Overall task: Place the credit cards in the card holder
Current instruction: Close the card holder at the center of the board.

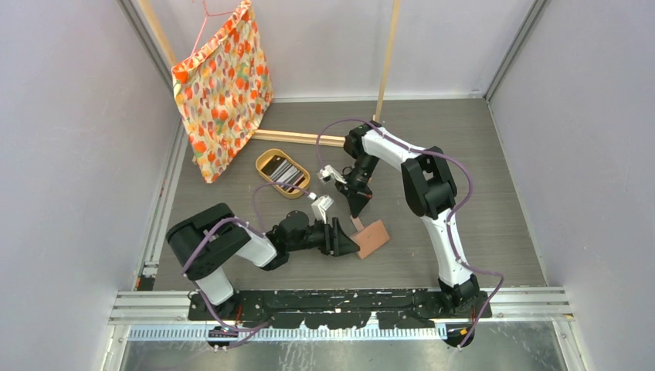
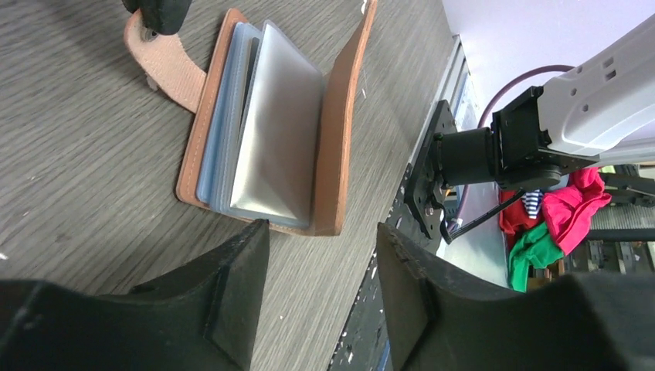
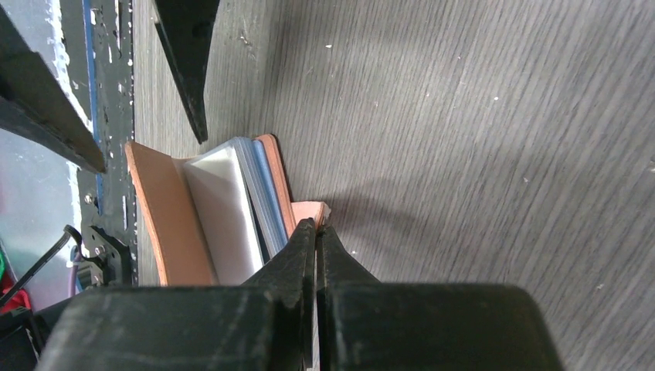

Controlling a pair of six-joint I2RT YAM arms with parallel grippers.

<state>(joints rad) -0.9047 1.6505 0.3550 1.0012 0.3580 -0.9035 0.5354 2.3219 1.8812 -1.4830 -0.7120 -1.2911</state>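
The card holder (image 1: 374,238) lies on the table, its salmon-brown covers spread in a V and its glossy inner pockets (image 2: 278,131) showing. My right gripper (image 1: 359,213) is shut, and its tips rest on the holder's snap tab (image 3: 310,210); I see nothing else in it. My left gripper (image 2: 320,232) is open with nothing between its fingers, low over the table just short of the holder's near end (image 2: 309,224). The credit cards (image 1: 286,173) lie stacked in an oval tan tray (image 1: 265,159) further back.
A floral cloth bag (image 1: 224,85) hangs on a hanger at the back left. A wooden post (image 1: 385,62) and a wooden bar (image 1: 297,137) stand behind the tray. Grey walls close in both sides, and a metal rail (image 1: 541,297) runs along the near edge.
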